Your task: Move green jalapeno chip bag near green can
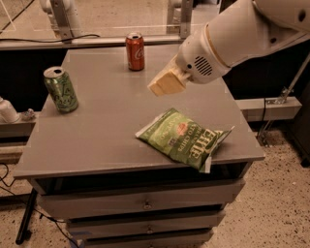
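The green jalapeno chip bag (186,138) lies flat on the grey cabinet top (106,126), toward its front right corner. The green can (61,89) stands upright near the left edge. My gripper (166,83) hangs on the white arm (232,36) above the middle of the top, up and left of the bag, not touching it. It holds nothing that I can see.
A red cola can (135,51) stands upright at the back centre. The cabinet has drawers (140,206) below. A ledge with white posts (60,14) runs behind the cabinet. A small white object (7,110) sits left of the cabinet.
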Motion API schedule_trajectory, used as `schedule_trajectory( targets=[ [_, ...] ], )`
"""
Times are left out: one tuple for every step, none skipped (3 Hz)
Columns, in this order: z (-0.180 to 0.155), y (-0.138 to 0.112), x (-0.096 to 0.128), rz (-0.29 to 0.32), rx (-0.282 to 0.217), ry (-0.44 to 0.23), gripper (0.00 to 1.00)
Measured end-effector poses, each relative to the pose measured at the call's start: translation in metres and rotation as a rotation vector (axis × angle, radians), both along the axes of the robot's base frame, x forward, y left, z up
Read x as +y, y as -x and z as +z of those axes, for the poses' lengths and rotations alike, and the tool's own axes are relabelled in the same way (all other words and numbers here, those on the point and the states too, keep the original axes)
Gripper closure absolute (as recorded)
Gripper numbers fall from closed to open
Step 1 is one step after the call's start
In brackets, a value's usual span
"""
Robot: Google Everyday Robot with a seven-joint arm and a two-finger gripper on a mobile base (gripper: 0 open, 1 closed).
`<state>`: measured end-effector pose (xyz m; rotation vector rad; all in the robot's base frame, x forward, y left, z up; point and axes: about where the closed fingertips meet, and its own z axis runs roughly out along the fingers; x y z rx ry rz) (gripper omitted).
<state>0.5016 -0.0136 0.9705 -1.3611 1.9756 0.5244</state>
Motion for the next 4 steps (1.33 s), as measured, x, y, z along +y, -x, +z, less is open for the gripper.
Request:
schedule_trajectory(
  targets=[
    [-0.004,0.007,-0.013,-0.032,0.006,-0.007,0.59],
    [-0.022,0.016,-0.032,-0.065,0.021,-0.011,0.36],
    [-0.043,0.022,-0.046,-0.078,0.037,-0.005,0.13],
    [-0.067,0.024,-0.057,-0.075,0.064,0.012,0.00]
  ],
)
